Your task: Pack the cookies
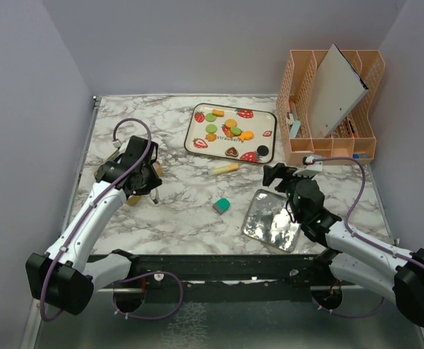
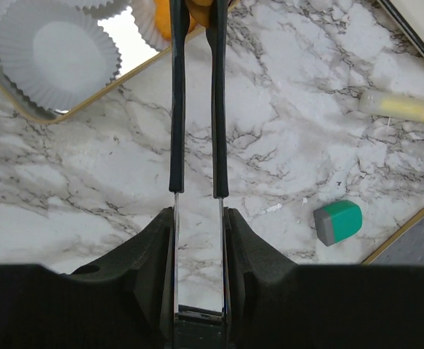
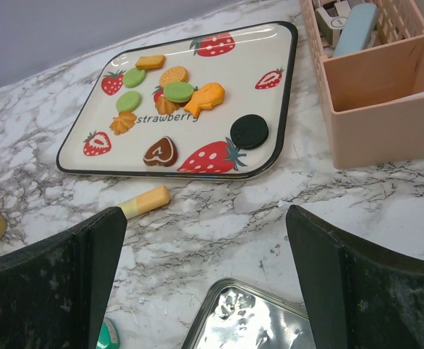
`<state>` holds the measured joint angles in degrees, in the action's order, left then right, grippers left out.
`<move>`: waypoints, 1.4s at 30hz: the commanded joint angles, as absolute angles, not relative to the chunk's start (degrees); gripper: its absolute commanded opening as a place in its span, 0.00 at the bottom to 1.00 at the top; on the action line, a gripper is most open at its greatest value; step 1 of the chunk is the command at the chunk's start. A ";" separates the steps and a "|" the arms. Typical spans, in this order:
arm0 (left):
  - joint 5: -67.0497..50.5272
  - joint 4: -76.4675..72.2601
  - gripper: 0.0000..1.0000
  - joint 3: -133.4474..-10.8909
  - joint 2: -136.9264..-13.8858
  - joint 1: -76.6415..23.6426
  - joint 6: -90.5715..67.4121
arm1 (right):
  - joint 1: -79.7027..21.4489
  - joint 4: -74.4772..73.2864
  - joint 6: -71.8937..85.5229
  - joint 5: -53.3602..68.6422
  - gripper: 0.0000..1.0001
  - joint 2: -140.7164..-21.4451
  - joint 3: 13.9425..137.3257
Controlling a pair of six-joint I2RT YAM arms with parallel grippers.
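1. Tweezers (image 2: 177, 109) are clamped in the left gripper (image 2: 197, 218). Their tips reach toward paper cups (image 2: 59, 54) in a gold-rimmed tin (image 2: 88, 104). Something orange sits at the tips, cropped by the frame edge.
2. Cookies (image 3: 175, 91) lie clustered on the strawberry tray (image 3: 259, 51) at mid-table. They look light, hard and smooth, and likely to skid or flip. Pinching one across its rim, clear of its neighbours, seems safest.
3. Right gripper (image 3: 203, 218) hangs wide open and empty short of the tray, near a silver lid (image 3: 248, 320).
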<state>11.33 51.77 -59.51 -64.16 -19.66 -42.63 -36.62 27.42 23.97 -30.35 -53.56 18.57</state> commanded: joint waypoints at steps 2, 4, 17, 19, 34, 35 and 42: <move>16.60 59.51 0.00 -58.91 -59.61 -19.43 -51.03 | -36.39 28.55 24.65 -29.94 1.00 -53.69 17.84; 17.51 60.64 0.00 -58.67 -58.81 -18.99 -51.21 | -36.39 28.65 24.67 -29.67 1.00 -53.82 17.93; 17.37 65.04 0.00 -57.22 -61.10 -14.07 -51.48 | -36.39 28.95 24.96 -29.21 1.00 -54.10 17.84; 17.49 65.66 0.00 -57.05 -61.31 -13.10 -51.32 | -36.39 28.92 24.98 -29.19 1.00 -54.31 17.92; 13.61 62.87 0.08 -53.12 -63.08 -11.25 -49.75 | -36.39 28.93 24.96 -29.00 1.00 -54.67 18.02; 13.19 62.70 0.10 -53.02 -63.09 -11.25 -49.71 | -36.39 28.92 24.96 -29.08 0.99 -54.68 18.02; 12.51 62.48 0.19 -52.74 -63.35 -11.14 -49.19 | -36.39 29.00 24.96 -29.00 0.99 -54.76 18.09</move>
<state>14.33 63.05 -53.47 -63.55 -11.57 -49.91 -36.62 27.66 24.60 -29.67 -54.37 18.57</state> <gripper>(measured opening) 0.329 0.996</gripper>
